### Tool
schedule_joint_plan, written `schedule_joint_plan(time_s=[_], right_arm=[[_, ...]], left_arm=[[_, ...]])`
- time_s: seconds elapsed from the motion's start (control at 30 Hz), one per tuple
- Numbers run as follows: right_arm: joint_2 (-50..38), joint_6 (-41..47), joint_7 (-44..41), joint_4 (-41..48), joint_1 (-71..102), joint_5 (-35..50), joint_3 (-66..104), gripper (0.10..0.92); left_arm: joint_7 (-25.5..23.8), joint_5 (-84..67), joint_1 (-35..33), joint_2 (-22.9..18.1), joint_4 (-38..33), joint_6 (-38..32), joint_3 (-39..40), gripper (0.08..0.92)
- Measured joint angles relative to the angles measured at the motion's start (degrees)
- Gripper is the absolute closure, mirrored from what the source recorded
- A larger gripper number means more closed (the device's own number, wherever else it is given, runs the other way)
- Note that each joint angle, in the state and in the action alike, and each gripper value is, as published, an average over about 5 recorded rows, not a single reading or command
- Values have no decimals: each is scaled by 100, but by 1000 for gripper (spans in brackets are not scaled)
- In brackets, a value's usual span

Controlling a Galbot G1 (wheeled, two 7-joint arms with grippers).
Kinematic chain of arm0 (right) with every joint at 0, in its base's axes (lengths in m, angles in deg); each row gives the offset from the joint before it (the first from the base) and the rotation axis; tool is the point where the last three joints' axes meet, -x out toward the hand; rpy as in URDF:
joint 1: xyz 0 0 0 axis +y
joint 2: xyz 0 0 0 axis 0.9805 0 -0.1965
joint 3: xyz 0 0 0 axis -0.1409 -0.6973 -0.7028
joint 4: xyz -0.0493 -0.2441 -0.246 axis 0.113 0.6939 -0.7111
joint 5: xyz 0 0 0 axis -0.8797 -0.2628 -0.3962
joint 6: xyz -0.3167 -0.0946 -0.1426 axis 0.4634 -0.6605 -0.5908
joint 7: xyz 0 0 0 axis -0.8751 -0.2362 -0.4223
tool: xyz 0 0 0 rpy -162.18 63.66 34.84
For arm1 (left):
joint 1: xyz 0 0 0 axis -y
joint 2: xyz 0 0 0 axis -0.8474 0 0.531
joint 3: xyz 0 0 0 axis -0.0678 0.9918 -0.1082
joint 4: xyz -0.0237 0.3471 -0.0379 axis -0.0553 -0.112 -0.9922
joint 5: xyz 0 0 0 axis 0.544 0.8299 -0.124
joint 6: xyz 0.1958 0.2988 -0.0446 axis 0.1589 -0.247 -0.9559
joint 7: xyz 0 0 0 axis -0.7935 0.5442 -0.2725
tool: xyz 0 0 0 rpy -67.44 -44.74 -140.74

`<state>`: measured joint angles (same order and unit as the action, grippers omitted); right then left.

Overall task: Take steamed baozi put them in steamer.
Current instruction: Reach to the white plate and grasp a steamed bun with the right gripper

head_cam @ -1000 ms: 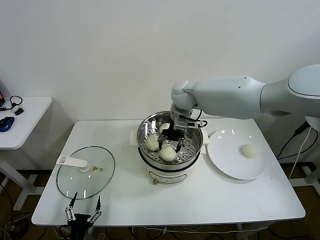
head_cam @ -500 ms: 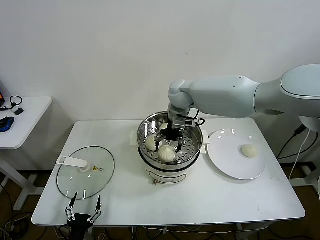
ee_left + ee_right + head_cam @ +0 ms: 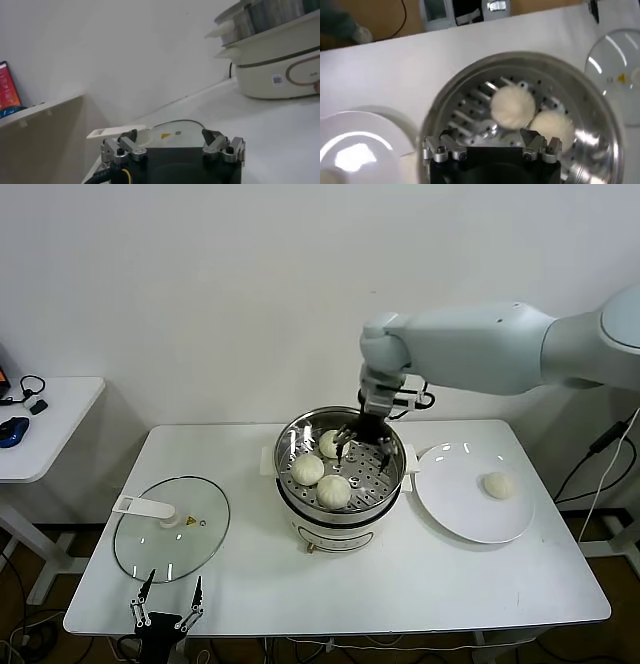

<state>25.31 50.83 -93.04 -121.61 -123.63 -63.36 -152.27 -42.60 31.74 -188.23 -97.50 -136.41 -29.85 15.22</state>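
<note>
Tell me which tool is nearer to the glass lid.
Left. The left tool sits at the table's near edge, just in front of the glass lid. The right tool hangs open over the steamer, well off to the lid's side.

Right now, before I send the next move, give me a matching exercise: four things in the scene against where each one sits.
Things:
1. glass lid
2. lone baozi
3. right end effector
4. left end effector

Places:
A. on the white plate
B. low at the table's near left edge
C. open, above the steamer
D. flat on the table, left of the steamer

Pairs: 1-D, 2-A, 3-C, 4-B
</note>
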Motion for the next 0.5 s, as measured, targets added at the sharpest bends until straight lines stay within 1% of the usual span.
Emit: schedule_joint_plan(time_s=[0.27, 0.5], right_arm=[[-557, 787, -278, 237, -234, 284, -568, 203], [-1181, 1439, -367, 592, -68, 165, -672, 203]], left_arm=[[8, 22, -22, 6, -2, -3, 13, 177], [7, 55, -21, -2, -9, 4, 16, 177]])
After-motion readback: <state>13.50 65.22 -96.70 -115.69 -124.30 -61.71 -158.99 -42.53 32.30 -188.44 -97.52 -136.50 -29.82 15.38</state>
